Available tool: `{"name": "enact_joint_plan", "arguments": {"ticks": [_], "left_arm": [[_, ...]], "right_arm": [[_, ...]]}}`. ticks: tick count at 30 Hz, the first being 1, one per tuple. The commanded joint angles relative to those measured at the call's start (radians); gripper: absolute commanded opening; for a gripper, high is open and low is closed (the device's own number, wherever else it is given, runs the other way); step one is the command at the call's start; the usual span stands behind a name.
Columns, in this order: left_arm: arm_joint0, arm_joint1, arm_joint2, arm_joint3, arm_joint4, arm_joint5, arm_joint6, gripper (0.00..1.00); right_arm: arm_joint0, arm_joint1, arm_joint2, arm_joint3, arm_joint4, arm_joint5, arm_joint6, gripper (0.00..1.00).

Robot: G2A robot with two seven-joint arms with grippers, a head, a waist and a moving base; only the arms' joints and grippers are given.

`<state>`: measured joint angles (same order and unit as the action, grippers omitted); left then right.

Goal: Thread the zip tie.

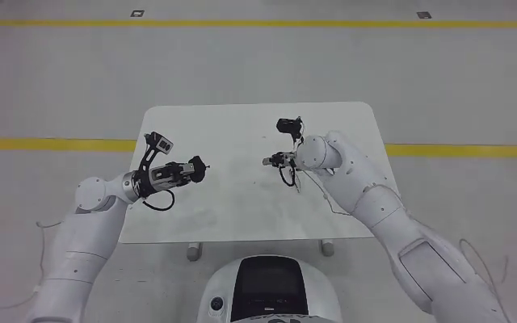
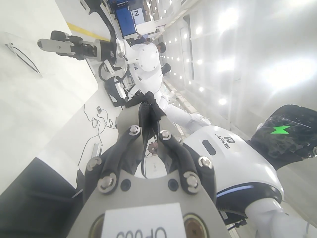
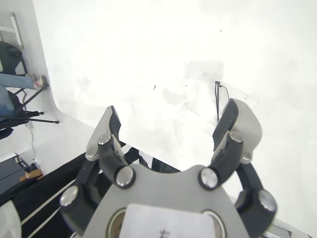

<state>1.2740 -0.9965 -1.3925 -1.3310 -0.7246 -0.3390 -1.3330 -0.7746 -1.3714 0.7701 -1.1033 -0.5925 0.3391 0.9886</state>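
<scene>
A white rectangular table with rounded corners [image 1: 242,210] is seen from above, and both arms are held over it. The left gripper [image 1: 199,168] is positioned above the left part of the tabletop and is pointed to the right. Its jaws are closed tightly at the tips (whether anything thin is pinched there cannot be told). The right gripper [image 1: 269,161] is held over the middle-right of the table and is pointed left, towards the other gripper but well apart from it. Its jaws are spread wide, and bare tabletop is seen between them. A slender black plastic zip tie [image 3: 217,100] is laid flat on the right half of the table. It lies below the raised right gripper and just beside one ribbed pad, with its tail curled into a thin loop.
</scene>
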Motion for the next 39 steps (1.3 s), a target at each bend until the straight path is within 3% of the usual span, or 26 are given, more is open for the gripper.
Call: {"name": "enact_joint_plan", "arguments": {"ticks": [1,6,12,18,29,30,31,34,39], "left_arm": [[0.0,0.0,0.0,0.0,0.0,0.0,0.0,0.0],[0.0,0.0,0.0,0.0,0.0,0.0,0.0,0.0],[0.0,0.0,0.0,0.0,0.0,0.0,0.0,0.0],[0.0,0.0,0.0,0.0,0.0,0.0,0.0,0.0],[0.0,0.0,0.0,0.0,0.0,0.0,0.0,0.0],[0.0,0.0,0.0,0.0,0.0,0.0,0.0,0.0],[0.0,0.0,0.0,0.0,0.0,0.0,0.0,0.0],[0.0,0.0,0.0,0.0,0.0,0.0,0.0,0.0],[0.0,0.0,0.0,0.0,0.0,0.0,0.0,0.0]], "right_arm": [[0.018,-0.004,-0.013,0.006,-0.016,0.001,0.046,1.0],[0.069,-0.028,-0.056,0.078,-0.042,0.001,0.108,1.0],[0.059,-0.028,-0.054,0.083,-0.041,-0.005,0.092,1.0],[0.07,-0.045,-0.082,0.148,-0.046,-0.04,0.102,1.0],[0.063,-0.046,-0.089,0.163,-0.081,-0.041,0.092,0.99],[0.065,-0.048,-0.09,0.168,-0.082,-0.039,0.094,0.66],[0.069,-0.05,-0.092,0.175,-0.085,-0.035,0.096,0.54],[0.074,-0.056,-0.094,0.188,-0.09,-0.03,0.091,0.4],[0.078,-0.062,-0.092,0.207,-0.092,-0.039,0.085,0.28]]}}
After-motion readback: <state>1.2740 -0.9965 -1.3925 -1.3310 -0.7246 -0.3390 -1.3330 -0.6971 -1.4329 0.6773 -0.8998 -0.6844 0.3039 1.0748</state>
